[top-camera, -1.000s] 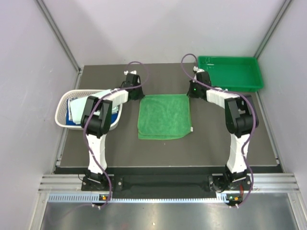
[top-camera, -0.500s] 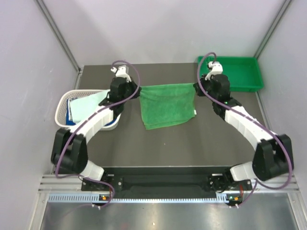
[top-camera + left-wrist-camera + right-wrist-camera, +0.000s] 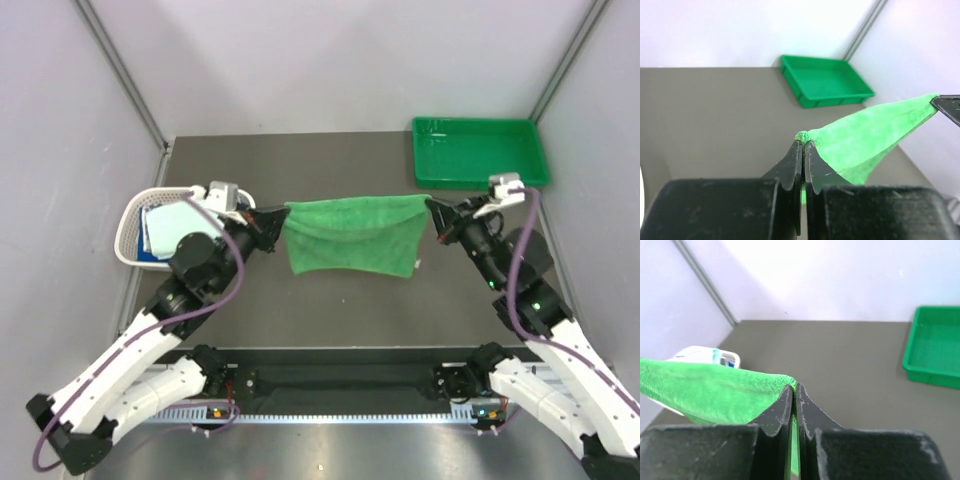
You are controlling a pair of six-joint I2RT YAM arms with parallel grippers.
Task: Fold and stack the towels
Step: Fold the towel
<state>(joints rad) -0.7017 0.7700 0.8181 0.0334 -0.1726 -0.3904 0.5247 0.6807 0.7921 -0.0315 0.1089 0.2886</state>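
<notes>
A bright green towel (image 3: 355,235) hangs stretched between my two grippers above the middle of the dark table. My left gripper (image 3: 279,218) is shut on its left top corner, and the pinched corner of the green towel (image 3: 865,135) pokes out past the left gripper (image 3: 803,142). My right gripper (image 3: 432,208) is shut on the right top corner; in the right wrist view the green towel (image 3: 710,387) runs off to the left from the right gripper (image 3: 794,388). More towels (image 3: 160,225), pale mint and blue, lie in the white basket at the left.
The white lattice basket (image 3: 131,222) stands at the table's left edge. A rigid green plastic tray (image 3: 480,152) sits at the back right corner. Grey walls close in the table on three sides.
Both grippers have lifted the green towel off the table by its far corners and drawn it toward the near side, so it now hangs between them. Both arms have swung outward.
</notes>
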